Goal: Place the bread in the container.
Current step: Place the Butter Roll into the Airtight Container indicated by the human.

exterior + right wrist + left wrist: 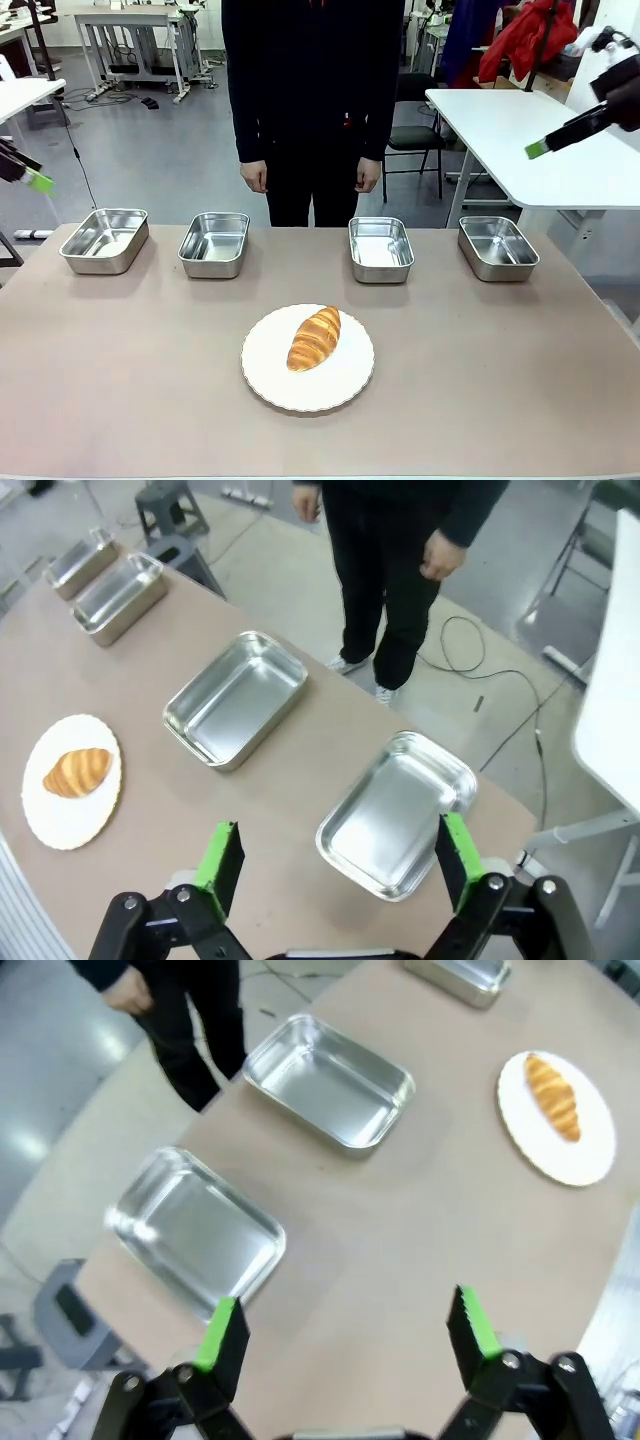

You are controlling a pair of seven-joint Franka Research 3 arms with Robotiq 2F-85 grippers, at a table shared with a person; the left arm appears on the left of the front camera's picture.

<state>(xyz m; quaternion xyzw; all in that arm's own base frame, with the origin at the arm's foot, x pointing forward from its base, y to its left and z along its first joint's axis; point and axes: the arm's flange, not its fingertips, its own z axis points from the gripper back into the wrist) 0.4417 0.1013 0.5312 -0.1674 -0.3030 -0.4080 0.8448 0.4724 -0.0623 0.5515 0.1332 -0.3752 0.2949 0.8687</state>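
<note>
The left gripper [350, 1325] and right gripper [335, 850] hang above the ends of the table [120, 380], jaws apart, holding nothing. The bread [314, 339] lies on the white plate [300, 395] at the near middle. Beyond it, four empty steel pans [213, 243] stand in a row, with a person [312, 100] behind.

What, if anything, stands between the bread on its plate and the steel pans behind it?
Nothing visible does. The bread lies on the white plate; only bare table separates it from the row of pans beyond.
</note>
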